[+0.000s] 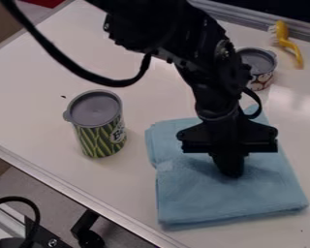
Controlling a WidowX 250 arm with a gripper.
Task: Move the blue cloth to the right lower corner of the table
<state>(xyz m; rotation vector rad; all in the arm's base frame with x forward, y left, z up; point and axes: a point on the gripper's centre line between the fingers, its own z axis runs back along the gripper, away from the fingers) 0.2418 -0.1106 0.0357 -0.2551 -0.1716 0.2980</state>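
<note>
The black gripper [230,169] hangs over the middle of the folded blue cloth [228,196], its tip at or just above the fabric. Whether it touches or holds the cloth I cannot tell. The cloth lies flat on the white table at the right of centre, and the arm hides part of its upper half.
A can with a green bean pattern and grey lid [100,126] stands left of the cloth. Behind the arm is another lidded can [260,68], with a yellow brush [287,42] near the back edge. The table's metal front edge [86,191] runs diagonally at lower left.
</note>
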